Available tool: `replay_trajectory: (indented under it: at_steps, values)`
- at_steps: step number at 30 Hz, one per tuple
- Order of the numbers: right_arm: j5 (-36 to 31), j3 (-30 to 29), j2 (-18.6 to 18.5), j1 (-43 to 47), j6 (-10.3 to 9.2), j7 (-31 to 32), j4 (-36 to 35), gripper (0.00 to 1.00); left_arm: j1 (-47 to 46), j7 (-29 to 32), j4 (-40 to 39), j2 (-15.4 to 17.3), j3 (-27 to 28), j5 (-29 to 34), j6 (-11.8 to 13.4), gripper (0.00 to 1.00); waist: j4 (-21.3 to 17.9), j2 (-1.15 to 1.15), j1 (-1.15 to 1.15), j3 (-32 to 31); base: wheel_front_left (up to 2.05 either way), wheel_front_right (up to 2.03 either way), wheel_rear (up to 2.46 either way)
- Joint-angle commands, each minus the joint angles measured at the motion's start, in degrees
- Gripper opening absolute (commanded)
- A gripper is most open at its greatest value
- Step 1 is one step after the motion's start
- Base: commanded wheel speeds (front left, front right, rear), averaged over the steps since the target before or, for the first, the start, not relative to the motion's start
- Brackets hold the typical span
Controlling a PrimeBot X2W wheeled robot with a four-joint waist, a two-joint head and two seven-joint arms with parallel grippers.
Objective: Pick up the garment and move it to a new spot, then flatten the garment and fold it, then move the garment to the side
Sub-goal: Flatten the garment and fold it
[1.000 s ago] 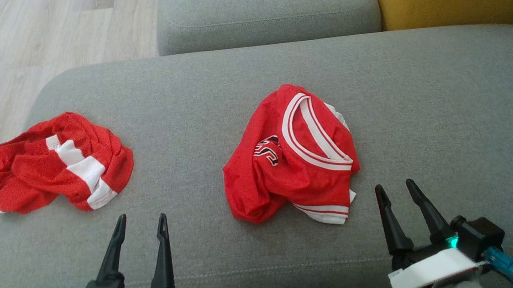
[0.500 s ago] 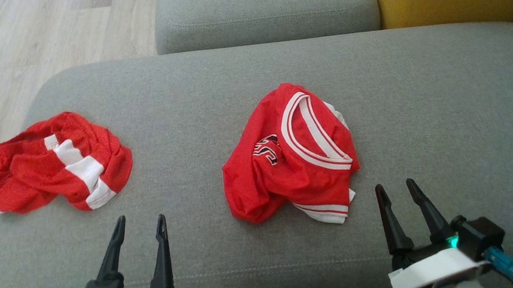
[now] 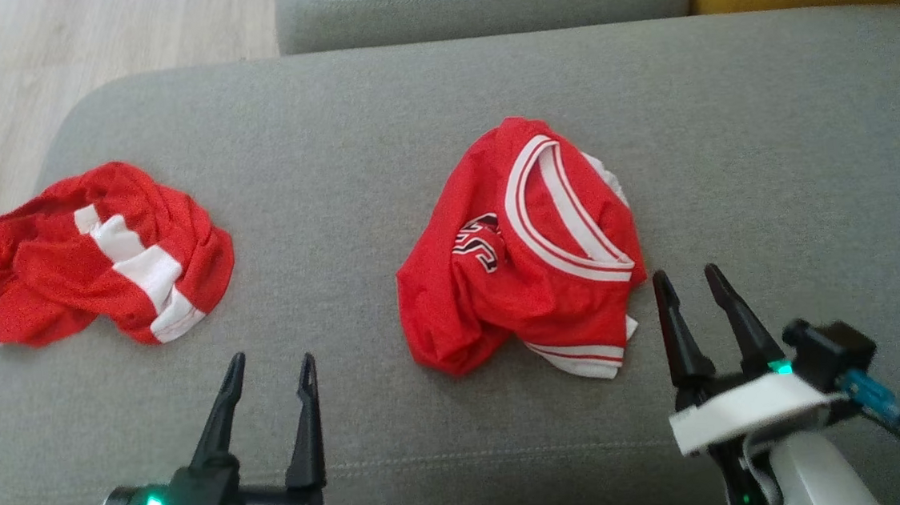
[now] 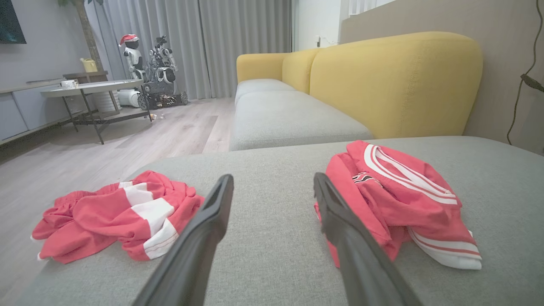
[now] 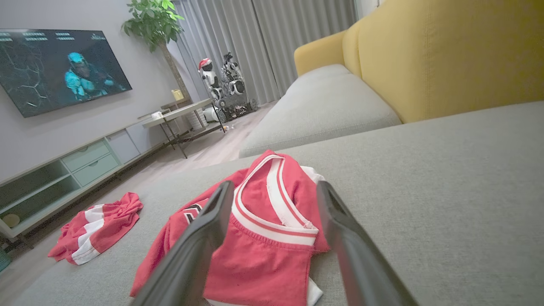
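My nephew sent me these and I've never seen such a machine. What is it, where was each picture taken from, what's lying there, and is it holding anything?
It is a two-armed robot. One picture looks down from its head; the other two look along each arm's pair of dark fingers from the wrist. On the grey sofa cushion lie two crumpled red-and-white garments: a jersey in the middle and a second garment at the robot's left. The left gripper and right gripper are both open and hold nothing; the right one is close beside the jersey.
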Motion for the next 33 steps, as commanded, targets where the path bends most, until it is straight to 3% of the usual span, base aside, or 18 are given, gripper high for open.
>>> replay_trajectory:
  at_steps: [1,9,16,27,33]
  values:
    - [1.0,1.3,0.1,-3.8,0.43,-0.5,0.4,1.00,-3.5,-0.3,-1.6,-0.6,1.1,0.6,-0.2,1.00,0.9,0.00,0.00,1.1,0.00,0.00,0.00]
    - [8.5,2.8,0.1,-14.5,0.43,-0.5,22.1,1.00,-6.7,-0.3,-0.6,-1.1,-1.6,-0.1,-0.2,1.00,3.6,0.00,0.00,4.7,0.00,0.00,0.00]
    - [10.7,3.8,0.1,-20.5,0.43,-0.5,32.4,1.00,-8.1,-0.3,-0.2,-1.2,-2.8,-0.4,0.0,1.00,4.9,0.00,0.00,6.6,0.00,0.00,0.00]
    - [10.3,2.1,0.1,-22.4,0.43,-0.5,36.6,1.00,-8.9,-0.3,0.3,-1.3,-3.2,-0.2,-0.4,1.00,4.3,0.00,0.00,6.4,0.00,0.00,0.00]
    - [18.4,6.4,0.1,-23.4,0.43,0.0,36.9,1.00,-9.6,-0.3,0.4,-1.3,-3.6,0.2,-1.0,1.00,4.3,0.00,0.00,6.9,0.00,0.00,0.00]
